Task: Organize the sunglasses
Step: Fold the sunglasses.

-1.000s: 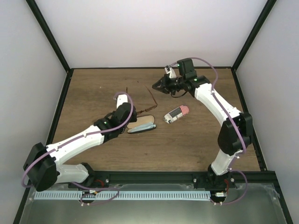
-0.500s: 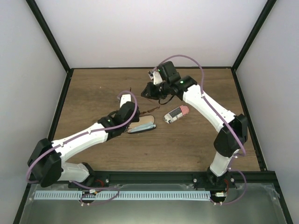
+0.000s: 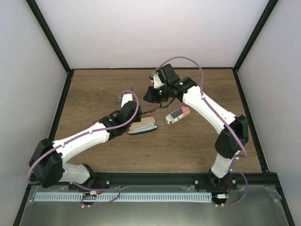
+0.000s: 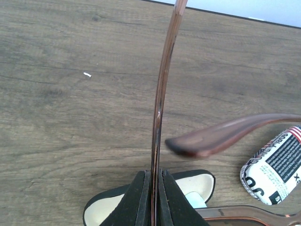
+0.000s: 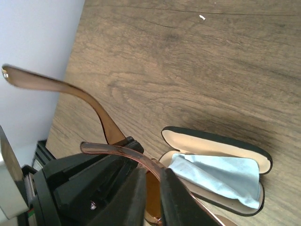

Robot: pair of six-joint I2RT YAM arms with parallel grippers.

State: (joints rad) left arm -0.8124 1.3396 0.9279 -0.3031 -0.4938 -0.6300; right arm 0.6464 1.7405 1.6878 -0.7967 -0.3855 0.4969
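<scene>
Wood-grain table, apparently the folding step: slim reddish-brown, amber-lensed sunglasses (image 4: 160, 117) aloft over an open black, cream-lined case (image 5: 216, 139). Left and right jaws pinch them shut-tight. Next, probably: fold temples, lower in.

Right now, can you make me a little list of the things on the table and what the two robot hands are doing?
Held: thin reddish-brown sunglasses, temples unfolded, over the wooden table
Left gripper: shut on one temple
Right gripper: shut on another part of the sunglasses
Below them: open black oval case with cream lining
In it: light blue cloth
Beside it: red-and-white striped can
</scene>
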